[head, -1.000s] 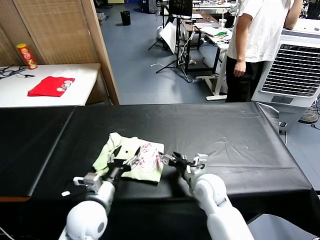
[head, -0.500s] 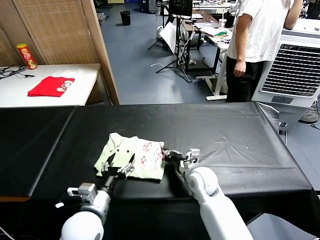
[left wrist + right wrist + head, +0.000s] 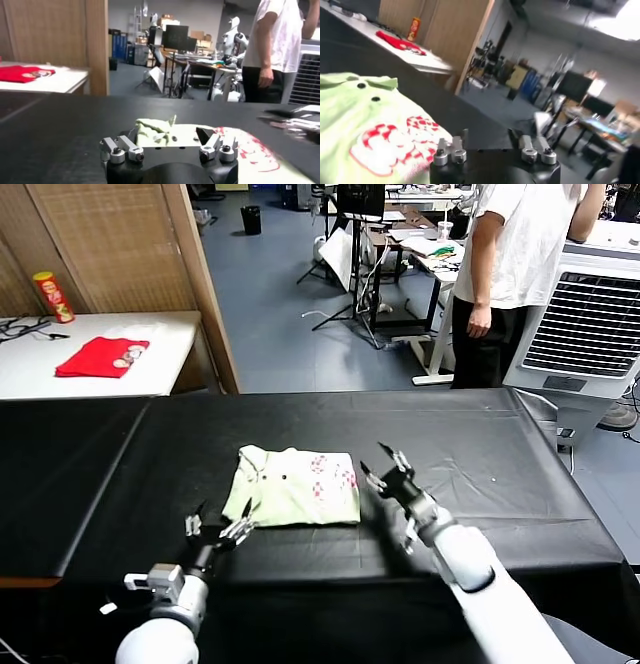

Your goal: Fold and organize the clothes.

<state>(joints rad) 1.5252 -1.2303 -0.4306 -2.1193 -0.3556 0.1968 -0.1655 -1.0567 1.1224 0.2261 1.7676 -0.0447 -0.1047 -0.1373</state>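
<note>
The pale green T-shirt [image 3: 296, 486] lies folded into a flat rectangle on the black table [image 3: 480, 444], its reddish dotted print facing up on its right half. It also shows in the left wrist view [image 3: 200, 142] and the right wrist view [image 3: 365, 135]. My left gripper [image 3: 215, 529] is open and empty, just off the shirt's front left corner. My right gripper [image 3: 385, 466] is open and empty, just right of the shirt's right edge, clear of the cloth.
A white side table [image 3: 40, 364] at the back left holds a red cloth [image 3: 100, 356] and a red can [image 3: 52, 296]. A person in a white T-shirt [image 3: 520, 254] stands behind the table by a white cooler unit [image 3: 585, 324].
Both grippers have drawn back off the shirt, left toward the table's front, right to the right and farther back. The shirt now lies flatter, squarer and farther right.
</note>
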